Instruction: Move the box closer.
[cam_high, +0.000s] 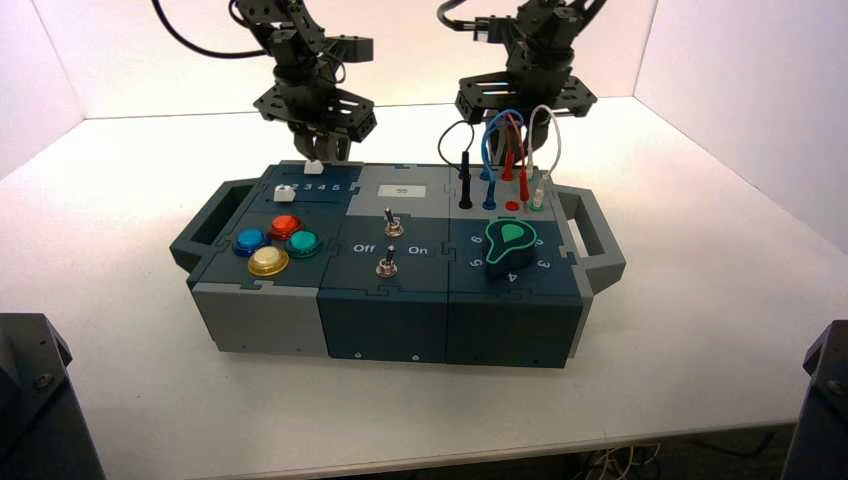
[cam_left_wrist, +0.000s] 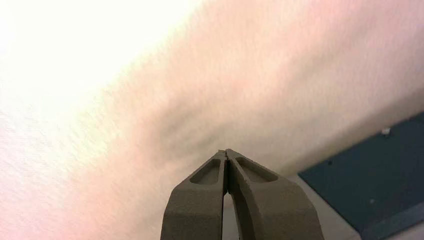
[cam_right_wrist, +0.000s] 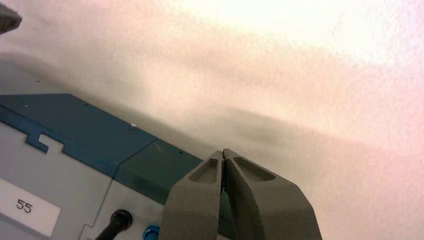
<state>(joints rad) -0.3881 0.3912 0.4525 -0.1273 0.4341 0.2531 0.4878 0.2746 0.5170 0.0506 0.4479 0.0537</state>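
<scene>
The box (cam_high: 400, 310), dark teal and grey with side handles, stands mid-table. On top are coloured round buttons (cam_high: 275, 243), two toggle switches (cam_high: 388, 245), a green knob (cam_high: 510, 243) and looped plug wires (cam_high: 505, 150). My left gripper (cam_high: 325, 152) is shut and empty, just behind the box's far left edge; its wrist view shows the shut tips (cam_left_wrist: 226, 152) over the table, with the box's corner (cam_left_wrist: 370, 185) beside them. My right gripper (cam_high: 538, 140) is shut and empty behind the far right edge near the wires; its tips (cam_right_wrist: 223, 152) hang at the box's back edge (cam_right_wrist: 75, 125).
The white table (cam_high: 700, 300) runs on to white walls at the back and sides. Its front edge lies a little before the box. Dark robot parts (cam_high: 30, 400) stand at both lower corners. A white label reading 55 (cam_right_wrist: 24, 206) and a black plug (cam_right_wrist: 117, 220) show on the box top.
</scene>
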